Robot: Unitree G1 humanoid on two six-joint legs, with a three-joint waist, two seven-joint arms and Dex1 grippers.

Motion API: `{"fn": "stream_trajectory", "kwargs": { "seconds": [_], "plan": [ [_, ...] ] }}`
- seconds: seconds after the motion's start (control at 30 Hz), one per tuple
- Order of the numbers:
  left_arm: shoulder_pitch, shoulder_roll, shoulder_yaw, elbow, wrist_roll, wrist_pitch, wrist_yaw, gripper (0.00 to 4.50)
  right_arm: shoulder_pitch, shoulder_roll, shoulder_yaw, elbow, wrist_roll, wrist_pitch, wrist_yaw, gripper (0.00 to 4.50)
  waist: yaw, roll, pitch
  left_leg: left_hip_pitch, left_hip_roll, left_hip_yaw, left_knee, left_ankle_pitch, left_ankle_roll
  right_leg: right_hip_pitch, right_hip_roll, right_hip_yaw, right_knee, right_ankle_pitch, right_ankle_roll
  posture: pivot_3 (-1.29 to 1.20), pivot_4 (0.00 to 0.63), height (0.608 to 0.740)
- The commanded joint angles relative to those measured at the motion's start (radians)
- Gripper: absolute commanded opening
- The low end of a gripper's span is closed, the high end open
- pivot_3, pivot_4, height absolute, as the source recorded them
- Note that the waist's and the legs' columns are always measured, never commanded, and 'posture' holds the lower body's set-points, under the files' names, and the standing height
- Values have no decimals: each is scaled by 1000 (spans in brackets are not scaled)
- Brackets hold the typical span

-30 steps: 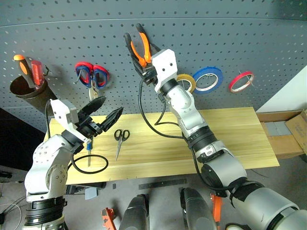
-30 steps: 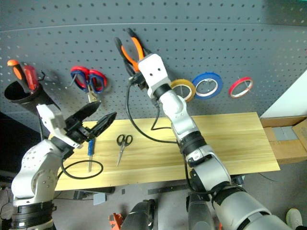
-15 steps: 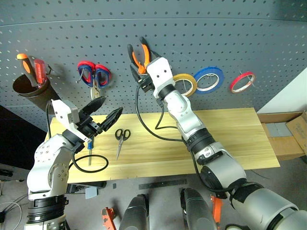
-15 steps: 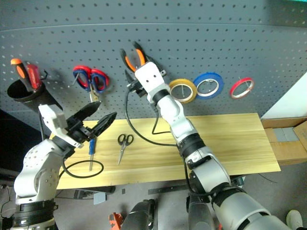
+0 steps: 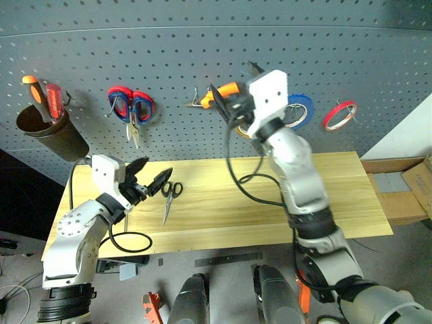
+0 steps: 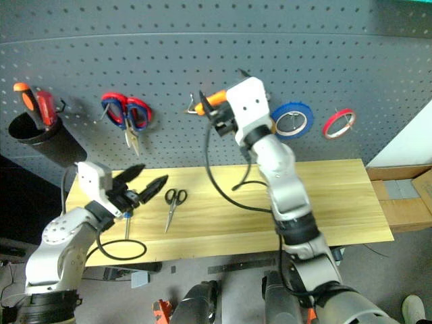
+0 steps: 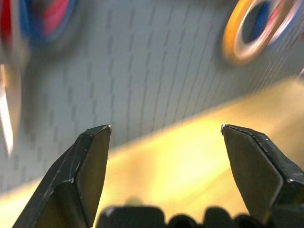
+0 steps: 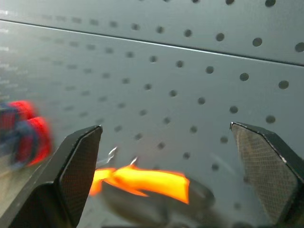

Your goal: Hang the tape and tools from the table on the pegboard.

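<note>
The orange-and-black pliers (image 5: 221, 93) lie sideways against the pegboard (image 5: 135, 40), next to a metal hook (image 5: 196, 102). My right gripper (image 5: 233, 88) is open just in front of them; in the right wrist view the pliers' orange handle (image 8: 142, 183) sits low between the spread fingers, untouched. The yellow tape (image 7: 251, 28) hangs on the board, mostly hidden behind my right arm. Black scissors (image 5: 169, 196) and the blue screwdriver (image 6: 126, 223) lie on the table (image 5: 337, 196). My left gripper (image 5: 156, 169) hovers open and empty just left of the scissors.
Red-and-blue scissors (image 5: 131, 108), a blue tape ring (image 5: 297, 111) and a red tape ring (image 5: 339, 115) hang on the board. A dark cup (image 5: 44, 128) with screwdrivers hangs at far left. A black cable loop (image 5: 128, 241) lies near the table's front left.
My right gripper opened, let go of the pliers and drew back to the right; the pliers went from upright to sideways. My left gripper sank toward the table.
</note>
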Motion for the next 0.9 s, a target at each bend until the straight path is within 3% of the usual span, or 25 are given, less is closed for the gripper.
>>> {"fn": "stream_trajectory", "kwargs": {
  "seconds": [0.03, 0.23, 0.4, 0.67, 0.9],
  "plan": [
    [11, 8, 2, -37, -3, 12, -2, 4471, 41, -30, -13, -162, 107, 176, 61, 4500, -1, 0, 0, 0, 0, 0, 0, 0, 0, 0, 1, 0, 0, 0, 0, -26, 240, 740],
    [12, 9, -20, -41, 1, 59, 7, 4471, 105, -72, -37, -285, 237, 364, 93, 4500, -1, 0, 0, 1, 1, 0, 1, 0, 0, 1, 2, 0, 1, 0, -1, -32, 242, 740],
    [22, 34, -75, -30, 88, 164, 79, 4471, 158, -159, -21, -368, 368, 540, 170, 4500, -1, 0, 0, 1, 1, 0, 0, 0, 0, 1, 1, 0, 0, 0, -1, -41, 246, 740],
    [-65, 42, -189, 83, 256, 392, 246, 4471, 186, -208, 59, -384, 404, 680, 145, 4500, -2, 0, 0, 1, 1, -1, 1, 0, 0, 2, 2, -1, 1, 0, -1, -47, 259, 740],
    [-190, -44, -214, 296, 274, 441, 273, 4471, 169, -187, 153, -377, 373, 716, 93, 4500, -1, -1, 0, 1, 1, -1, 1, 0, 0, 2, 2, -1, 0, 0, -1, -60, 280, 740]
  ]
}}
